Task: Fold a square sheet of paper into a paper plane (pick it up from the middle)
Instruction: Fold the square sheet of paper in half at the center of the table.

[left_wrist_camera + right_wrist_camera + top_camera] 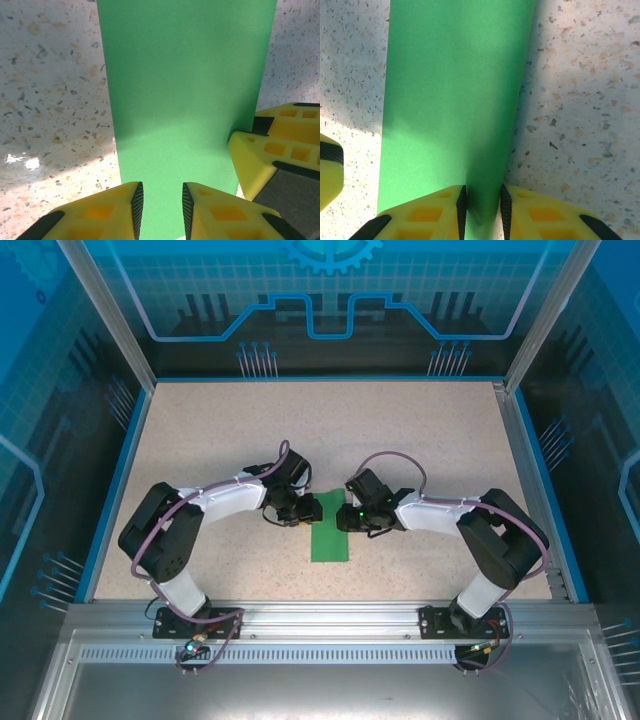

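Plain green square sheet of paper (331,540), folded into a smooth narrow strip at table (200,440) centre, is straddled by left gripper (160,202) at 10 o'clock and right gripper (481,202) at 2 o'clock, both jaws narrowly parted, unclamped.

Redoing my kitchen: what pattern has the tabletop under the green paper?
Pale stone-like tabletop, speckled with dark and tan flecks; clearest in the right wrist view.

Far half of the speckled beige tabletop (320,425) lies open, and so do both side margins. Centre is crowded. The yellow-fingered left gripper (303,517) and yellow-fingered right gripper (345,520) face each other across the narrow folded green paper strip (330,542). The raised blue rim (118,490) bounds the sides.
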You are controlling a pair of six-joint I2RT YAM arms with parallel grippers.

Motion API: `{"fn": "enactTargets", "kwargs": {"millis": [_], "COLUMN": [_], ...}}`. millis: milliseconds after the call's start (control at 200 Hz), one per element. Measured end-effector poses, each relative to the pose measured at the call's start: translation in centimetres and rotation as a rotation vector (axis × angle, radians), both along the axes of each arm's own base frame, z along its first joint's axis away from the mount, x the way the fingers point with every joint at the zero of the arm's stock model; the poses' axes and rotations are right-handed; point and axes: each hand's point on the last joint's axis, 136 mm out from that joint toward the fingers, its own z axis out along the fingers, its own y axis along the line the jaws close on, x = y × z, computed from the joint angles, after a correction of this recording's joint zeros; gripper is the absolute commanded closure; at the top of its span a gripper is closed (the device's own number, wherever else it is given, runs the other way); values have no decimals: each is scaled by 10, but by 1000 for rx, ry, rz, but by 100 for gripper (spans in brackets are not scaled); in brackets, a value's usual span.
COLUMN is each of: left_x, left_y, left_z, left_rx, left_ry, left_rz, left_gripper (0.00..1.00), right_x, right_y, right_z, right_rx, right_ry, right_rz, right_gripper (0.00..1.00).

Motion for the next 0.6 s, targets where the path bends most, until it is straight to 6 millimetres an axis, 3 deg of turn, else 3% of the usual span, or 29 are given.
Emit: {"fn": "enactTargets", "kwargs": {"millis": [600], "left_x": [-2], "left_y": [4], "left_z": [-2], "left_rx": [21], "left_ry": [6], "left_rz": [3], "left_gripper": [70], "right_x": [2], "right_y": [-10], "right_z": [-5], "right_rx": [29], "right_ry": [6], "right_rz": [-35], "right_gripper": [75]}}
